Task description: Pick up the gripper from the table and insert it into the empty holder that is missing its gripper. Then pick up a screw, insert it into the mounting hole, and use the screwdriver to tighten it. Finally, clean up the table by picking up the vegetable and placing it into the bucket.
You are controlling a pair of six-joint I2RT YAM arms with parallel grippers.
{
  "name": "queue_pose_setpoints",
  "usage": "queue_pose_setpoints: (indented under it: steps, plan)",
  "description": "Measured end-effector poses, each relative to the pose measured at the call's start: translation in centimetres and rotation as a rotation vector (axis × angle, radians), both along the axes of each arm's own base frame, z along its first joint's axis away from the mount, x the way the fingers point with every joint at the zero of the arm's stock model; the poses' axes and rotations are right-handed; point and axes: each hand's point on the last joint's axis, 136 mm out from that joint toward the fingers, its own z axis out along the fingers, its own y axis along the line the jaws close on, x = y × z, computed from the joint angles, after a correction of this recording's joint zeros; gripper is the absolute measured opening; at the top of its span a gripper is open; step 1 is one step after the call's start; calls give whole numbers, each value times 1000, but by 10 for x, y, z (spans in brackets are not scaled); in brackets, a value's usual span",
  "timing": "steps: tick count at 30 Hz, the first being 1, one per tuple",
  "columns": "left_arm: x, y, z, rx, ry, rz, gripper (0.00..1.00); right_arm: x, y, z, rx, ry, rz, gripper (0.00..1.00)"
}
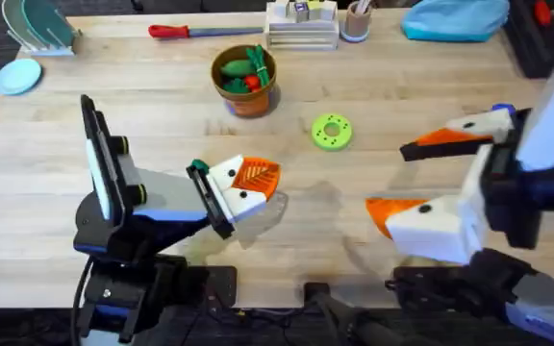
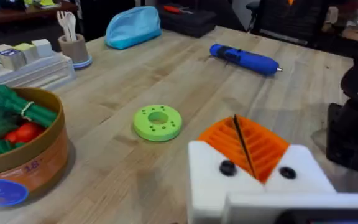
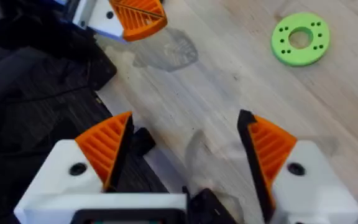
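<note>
Jaws, right [image 3: 185, 155]: spread wide, empty, over bare surface [image 1: 162, 96]. Jaws, left [image 2: 253, 155]: pressed together, nothing between. Screwdriver [image 2: 244, 60]: lying idle beyond the green disc [image 2: 158, 122]. Bucket [image 1: 245, 79]: already stocked with produce. Insertion, screwing: I judge unconfirmed.

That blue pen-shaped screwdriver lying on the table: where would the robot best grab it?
Probably mid-barrel, coming straight down and pinching across its width. The screwdriver lies flat on the table, long and rounded, with both long sides free. Its thin metal bit offers too little to hold.
</note>
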Motion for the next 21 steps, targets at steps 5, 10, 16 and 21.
queue_pose_setpoints:
  steps: [5,10,16,21]
  plan:
    - [0,0,0,0,0,0,5,13,0,-14,-64,39,-34,994]
    - [0,0,0,0,0,0,5,48,-20,-28,-111,91,-191,991]
    - [0,0,0,0,0,0,5,109,-111,-34,-148,79,-632,993]
    - [0,0,0,0,0,0,5,145,-215,-30,-214,-8,-1007,993]
